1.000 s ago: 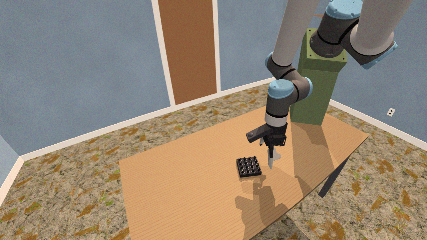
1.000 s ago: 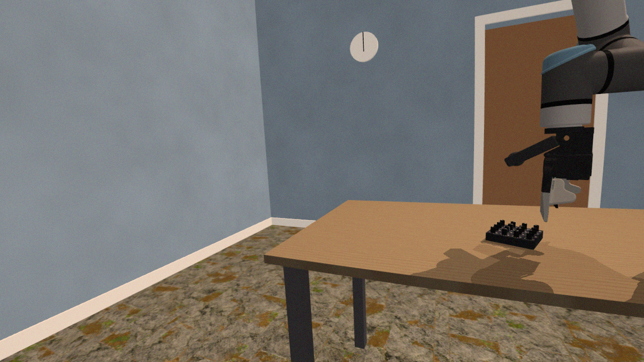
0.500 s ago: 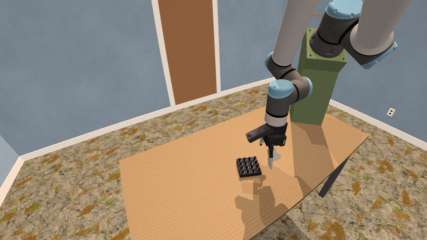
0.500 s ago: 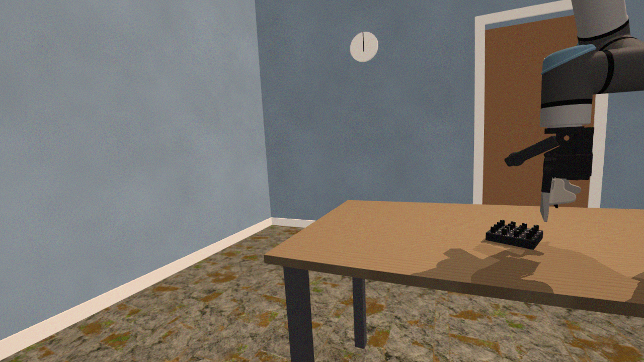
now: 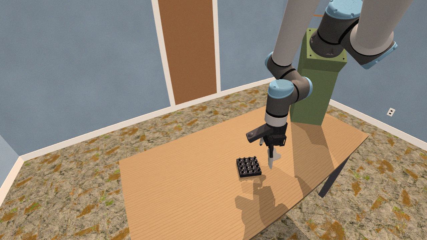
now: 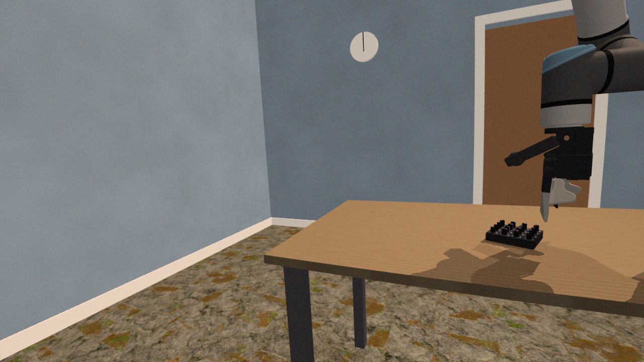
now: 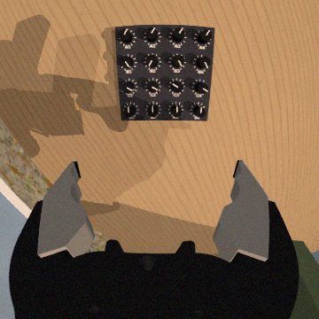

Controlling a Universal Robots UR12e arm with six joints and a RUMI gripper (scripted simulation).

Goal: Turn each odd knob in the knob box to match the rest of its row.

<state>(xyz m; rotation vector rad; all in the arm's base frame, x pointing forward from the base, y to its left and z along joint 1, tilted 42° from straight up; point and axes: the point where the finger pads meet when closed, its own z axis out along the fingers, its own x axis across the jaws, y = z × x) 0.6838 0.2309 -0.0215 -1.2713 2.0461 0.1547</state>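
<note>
You have the gripper (image 5: 266, 156) (image 6: 551, 213) (image 7: 156, 162) fully open, its two grey fingers spread wide apart with nothing between them. The knob box (image 5: 248, 168) (image 6: 513, 237) (image 7: 165, 74) sits flat on the wooden table (image 5: 179, 182) (image 6: 382, 234) (image 7: 270, 151), and your fingers are raised above the tabletop, off to one side of the box and not touching it. In the top view you see the box to the left of the fingertips; in the exterior view it is below them and to their left. From your wrist camera the whole box shows ahead of the fingertips, near the upper edge of the view, with its middle roughly in line with the gap between them. You can see all four rows there, row A farthest from the gripper and row D nearest. The row A pointers all lean up and to the right in that view. In row B, knob B2 (image 7: 152, 62) slants down to the left, while the other three slant down to the right. In row C, knob C3 (image 7: 175, 86) has its pointer toward the upper left, unlike its three neighbours, which aim to the lower right. Row D's pointers all stand close to vertical. The finer marks around the knobs are too small for you to read exactly. Your gripper's shadow falls on the table beside the box.

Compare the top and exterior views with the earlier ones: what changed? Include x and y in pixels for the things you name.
Nothing visibly changed. The black tool with grey fingers (image 5: 265, 157) (image 6: 550, 213) stays open above the wooden table (image 5: 179, 179) (image 6: 382, 234) (image 7: 266, 142); the black square knob box (image 5: 249, 167) (image 6: 510, 241) (image 7: 165, 75) hasn't shifted. Wrist view has no earlier picture.
</note>
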